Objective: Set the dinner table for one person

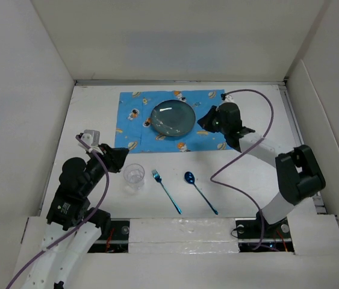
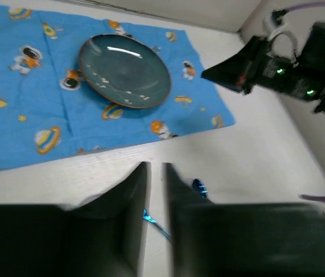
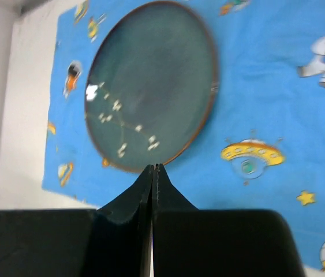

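Observation:
The dinner table (image 1: 253, 174) is the white top. A dark teal plate (image 1: 171, 117) sits on a blue cartoon mat (image 1: 134, 129) at the back. A clear glass (image 1: 134, 176), a blue fork (image 1: 166, 191) and a blue spoon (image 1: 200, 191) lie in front of the mat. My left gripper (image 1: 123, 155) hovers just left of the glass, its jaws almost together with only a thin slit, empty (image 2: 156, 165). My right gripper (image 1: 203, 122) is shut and empty at the plate's right rim (image 3: 153, 166). The right wrist view shows the plate (image 3: 150, 83) just beyond its tips.
White walls (image 1: 24, 90) enclose the table on the left, back and right. The right arm's purple cable (image 1: 265, 120) loops over the table's right side. In the left wrist view the right arm (image 2: 277, 69) is right of the mat (image 2: 23, 109).

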Controlling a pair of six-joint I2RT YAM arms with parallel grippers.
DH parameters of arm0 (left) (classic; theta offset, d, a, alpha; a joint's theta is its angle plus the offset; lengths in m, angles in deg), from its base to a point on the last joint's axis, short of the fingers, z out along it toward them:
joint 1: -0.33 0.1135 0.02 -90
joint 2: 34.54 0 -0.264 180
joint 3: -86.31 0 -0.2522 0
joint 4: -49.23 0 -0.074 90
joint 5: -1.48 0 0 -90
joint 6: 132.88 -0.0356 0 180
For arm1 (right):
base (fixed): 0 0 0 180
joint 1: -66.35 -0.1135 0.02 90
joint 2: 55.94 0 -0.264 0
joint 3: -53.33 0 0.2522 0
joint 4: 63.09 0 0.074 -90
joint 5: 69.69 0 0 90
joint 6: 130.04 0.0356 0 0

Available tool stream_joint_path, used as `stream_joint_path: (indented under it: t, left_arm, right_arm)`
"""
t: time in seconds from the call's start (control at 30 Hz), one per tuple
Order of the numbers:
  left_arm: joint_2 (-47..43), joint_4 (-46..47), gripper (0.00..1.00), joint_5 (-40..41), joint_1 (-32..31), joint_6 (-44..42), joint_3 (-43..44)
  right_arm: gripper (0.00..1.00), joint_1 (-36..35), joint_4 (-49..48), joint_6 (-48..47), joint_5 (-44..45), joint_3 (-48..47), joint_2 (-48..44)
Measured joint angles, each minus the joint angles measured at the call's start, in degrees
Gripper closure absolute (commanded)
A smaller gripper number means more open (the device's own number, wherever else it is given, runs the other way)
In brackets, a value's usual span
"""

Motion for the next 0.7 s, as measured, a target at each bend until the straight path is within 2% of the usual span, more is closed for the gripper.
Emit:
stream_joint_path:
  t: [0.13,0.17,0.2,0.23,0.3,0.33,0.37,0.43,0.57,0.7]
  left_arm:
    - [0.0,-1.4,1.0,2.9,0.0,0.5,0.2]
    - [-0.1,-1.9,1.0,4.5,0.0,0.7,0.4]
    - [-0.2,-2.5,1.0,6.0,0.0,0.9,0.7]
    - [-0.2,-3.0,1.0,7.4,0.0,1.2,1.0]
    - [-0.2,-3.4,0.98,9.5,0.0,1.6,1.6]
    - [-0.2,-3.5,0.92,10.2,0.0,1.7,1.7]
    - [-0.3,-3.7,0.82,11.0,0.0,1.8,1.8]
    - [-0.3,-4.1,0.75,12.5,0.0,1.9,2.1]
    - [-1.1,-4.3,0.71,14.3,-0.4,2.0,2.6]
    - [-1.3,-4.3,0.71,15.1,-0.4,2.0,2.6]
  right_arm:
    - [1.0,-11.0,2.9,-7.2,3.4,-0.5,-5.2]
    - [0.95,-14.6,3.5,-8.7,4.1,-1.2,-5.6]
    - [0.86,-18.6,4.0,-10.0,4.8,-2.1,-5.6]
    - [0.66,-22.3,4.6,-11.4,5.5,-3.0,-5.4]
    - [0.48,-29.0,6.9,-13.7,6.8,-5.2,-4.8]
    - [0.4,-31.9,7.9,-14.8,7.6,-6.4,-4.2]
    - [0.37,-34.4,8.9,-15.7,8.5,-7.6,-3.6]
    - [0.37,-38.2,10.8,-17.1,10.6,-10.2,-1.8]
    - [0.39,-41.7,15.6,-18.7,14.6,-16.2,4.1]
    - [0.44,-42.2,19.0,-19.3,17.9,-20.9,11.1]
